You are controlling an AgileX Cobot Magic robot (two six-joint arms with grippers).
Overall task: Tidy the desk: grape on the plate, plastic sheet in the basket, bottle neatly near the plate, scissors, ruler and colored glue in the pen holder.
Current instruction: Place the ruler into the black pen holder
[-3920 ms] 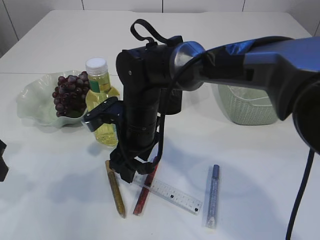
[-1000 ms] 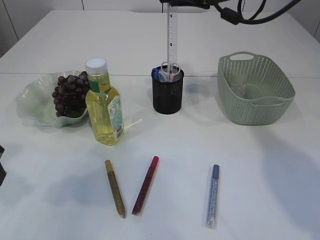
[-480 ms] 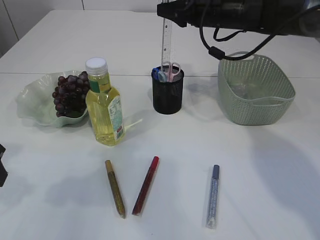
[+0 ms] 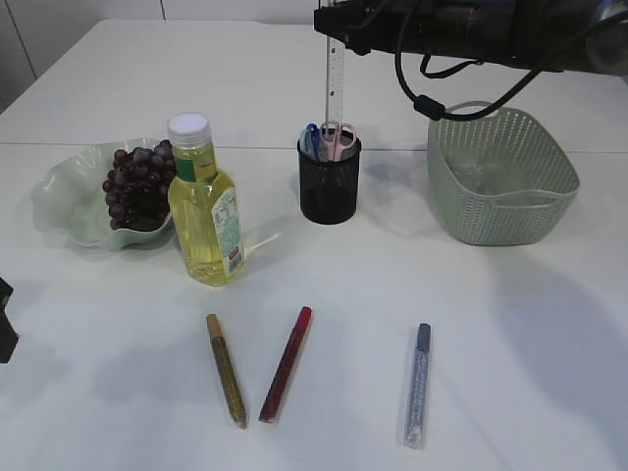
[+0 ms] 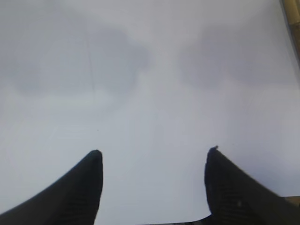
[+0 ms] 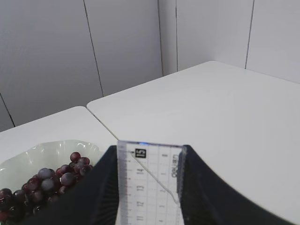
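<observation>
My right gripper (image 4: 334, 22) is shut on the clear ruler (image 4: 335, 83) and holds it upright above the black mesh pen holder (image 4: 329, 186); the ruler also shows between the fingers in the right wrist view (image 6: 149, 183). Pink-handled scissors (image 4: 339, 137) stand in the holder. Grapes (image 4: 137, 182) lie on the pale green plate (image 4: 64, 201). The oil bottle (image 4: 204, 211) stands next to the plate. Gold (image 4: 227, 369), red (image 4: 286, 364) and blue (image 4: 418, 385) glue sticks lie on the table. My left gripper (image 5: 154, 152) is open over bare table.
A green woven basket (image 4: 502, 177) stands at the right, with a clear sheet barely visible inside. The left arm's tip (image 4: 5, 334) shows at the left edge. The table is white.
The ruler was picked up from the table and carried above the pen holder. In the last second it shifted slightly and moved lower toward the holder.
</observation>
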